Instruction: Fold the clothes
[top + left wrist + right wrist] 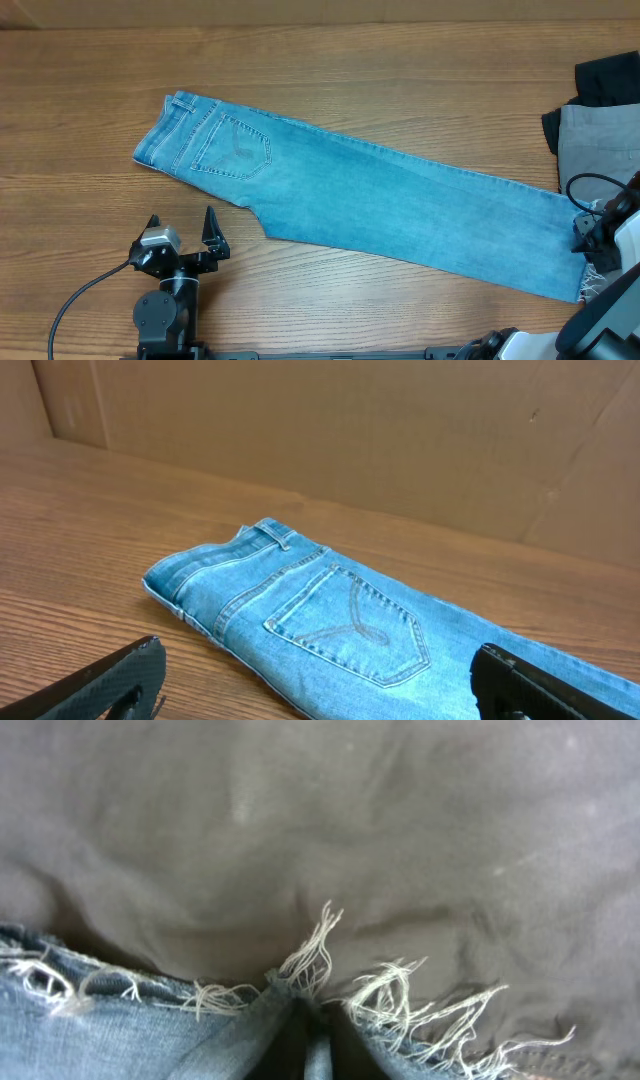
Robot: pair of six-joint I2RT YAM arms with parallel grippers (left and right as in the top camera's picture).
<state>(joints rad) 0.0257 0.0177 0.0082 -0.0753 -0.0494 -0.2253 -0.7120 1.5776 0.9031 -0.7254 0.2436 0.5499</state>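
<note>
Light blue jeans (350, 190), folded lengthwise, lie slanted across the wooden table, waistband and back pocket at the left, frayed hem at the right. My left gripper (180, 217) stands open just in front of the seat of the jeans, touching nothing. In the left wrist view the pocket (350, 625) lies ahead between its spread fingers (120, 675). My right gripper (583, 232) is at the hem end. In the right wrist view it (310, 1025) is shut on a pinch of the frayed denim hem (150, 1030), with grey cloth (320, 820) behind.
Grey trousers (600, 140) lie at the right edge with a black garment (605, 80) behind them, both close to the jeans' hem. A black cable (90, 285) runs from my left gripper. A cardboard wall (400, 430) backs the table.
</note>
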